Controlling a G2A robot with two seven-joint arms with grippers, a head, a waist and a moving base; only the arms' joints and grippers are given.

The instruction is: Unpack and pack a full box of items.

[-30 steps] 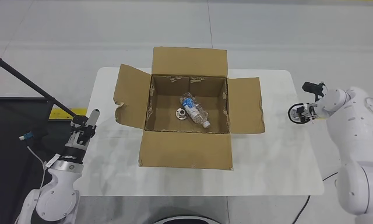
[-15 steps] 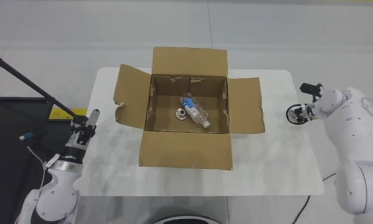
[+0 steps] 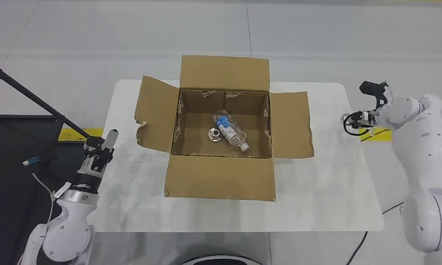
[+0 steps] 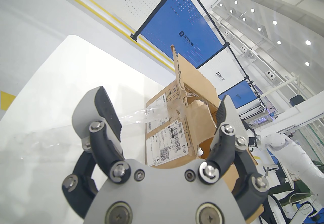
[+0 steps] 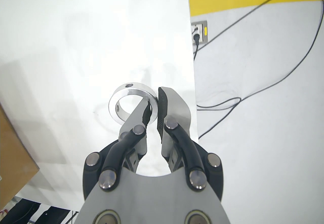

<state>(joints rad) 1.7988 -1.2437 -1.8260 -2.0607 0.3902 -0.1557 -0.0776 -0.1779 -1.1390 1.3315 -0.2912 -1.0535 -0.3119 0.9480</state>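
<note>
Cardboard box [image 3: 219,175] stands mid-counter [image 3: 324,203] with all four flaps spread, a clear plastic bottle [image 3: 230,130] and a small round metal part [image 3: 215,134] lying side by side on its floor. White shipping labels [image 4: 167,138] with barcodes and handling symbols cover the wall facing the left claw [image 4: 164,98], which hangs spread apart near the counter's left edge. Right claw [image 5: 153,104] is clamped on a metal ring [image 5: 136,92] by the right edge.
</note>
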